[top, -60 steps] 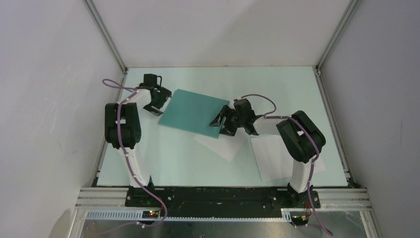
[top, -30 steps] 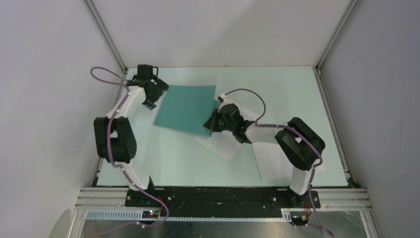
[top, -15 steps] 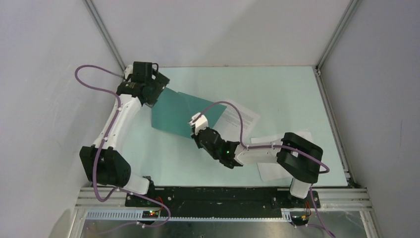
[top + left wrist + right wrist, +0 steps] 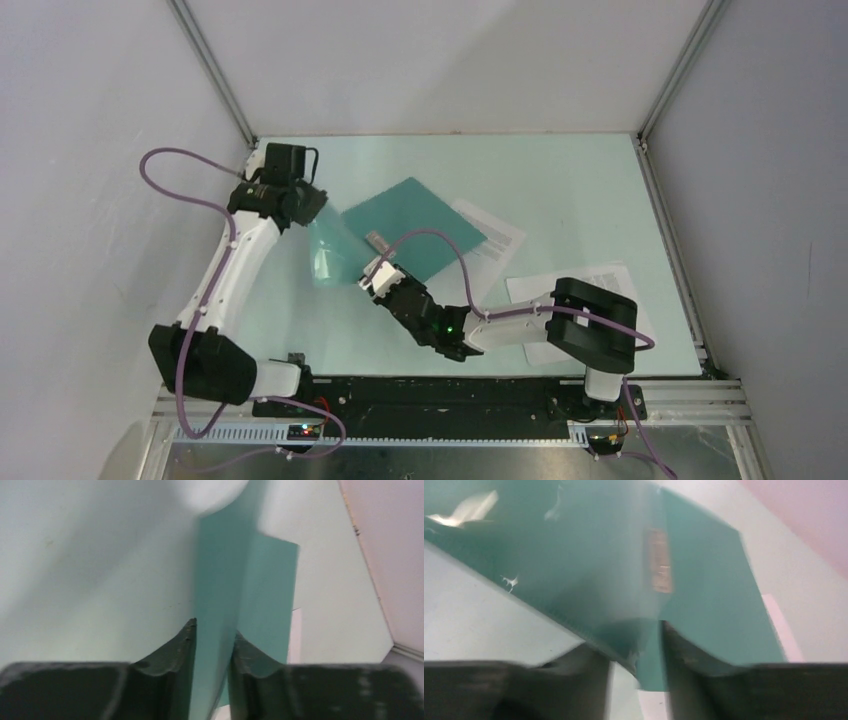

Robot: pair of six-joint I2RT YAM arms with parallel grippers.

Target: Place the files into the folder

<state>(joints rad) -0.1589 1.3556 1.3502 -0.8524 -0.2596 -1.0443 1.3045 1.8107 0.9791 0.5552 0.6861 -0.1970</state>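
I see the left claw [image 4: 303, 205] clamped on the raised cover of the folder [image 4: 420, 225], whose back lies flat mid-worktop [image 4: 560, 170], clip [image 4: 378, 240] showing. The right claw [image 4: 374, 279] is letting go of that same cover's near edge. One sheet [image 4: 495, 238] sticks out from under the folder's right side, and a second sheet [image 4: 600, 285] lies farther right.

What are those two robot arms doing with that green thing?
The two arms are opening the green folder. As the right gripper lets go of its top cover, the left gripper pinches it, holding it raised off the table while the other half lies flat. One white sheet lies beside the flat half, the other sheet near the right arm's base; neither is inside yet.
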